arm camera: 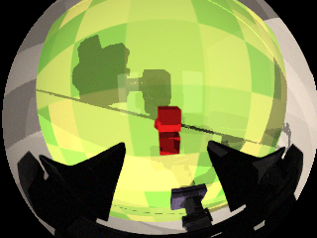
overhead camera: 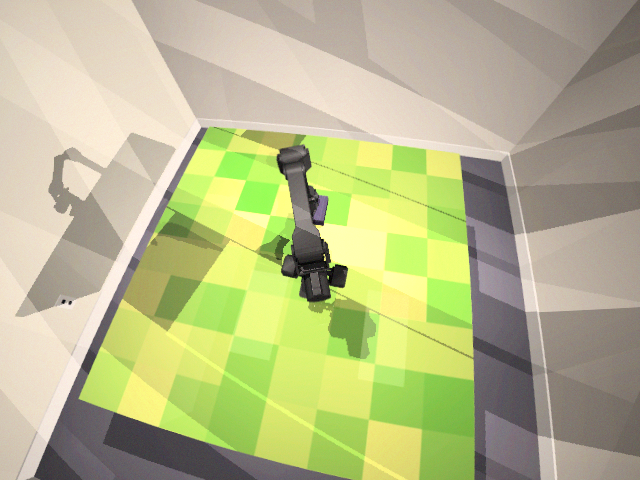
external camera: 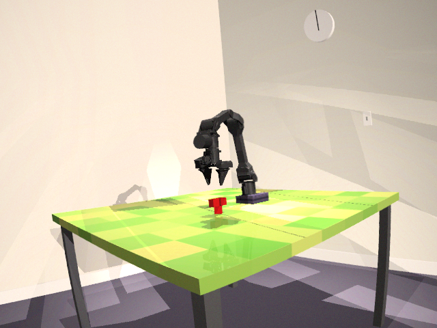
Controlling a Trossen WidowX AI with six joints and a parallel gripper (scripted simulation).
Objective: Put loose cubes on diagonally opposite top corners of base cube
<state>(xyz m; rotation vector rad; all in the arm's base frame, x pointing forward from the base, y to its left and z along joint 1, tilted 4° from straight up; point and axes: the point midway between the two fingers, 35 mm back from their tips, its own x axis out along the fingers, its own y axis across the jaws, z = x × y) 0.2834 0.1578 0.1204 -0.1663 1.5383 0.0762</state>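
Note:
Two red loose cubes, left (external camera: 212, 202) and right (external camera: 222, 201), sit side by side on top of the red base cube (external camera: 218, 210) in the exterior view, each overhanging it on one side. They look level; any gap is too small to tell there. In the wrist view one red cube (arm camera: 169, 115) shows above another red block (arm camera: 169, 145); the base cube is mostly hidden, and the diagonal placement cannot be confirmed. My gripper (external camera: 214, 184) (arm camera: 168, 147) is wide open and empty, pointing down above the cubes, clear of them. The arm hides all the cubes in the top view.
The checkered green and yellow table (overhead camera: 237, 387) (external camera: 169, 250) carries the stack and the arm. The arm's purple base (overhead camera: 321, 210) (external camera: 252, 197) (arm camera: 180, 198) stands behind the stack in the exterior view. Shadows fall on the table near the cubes.

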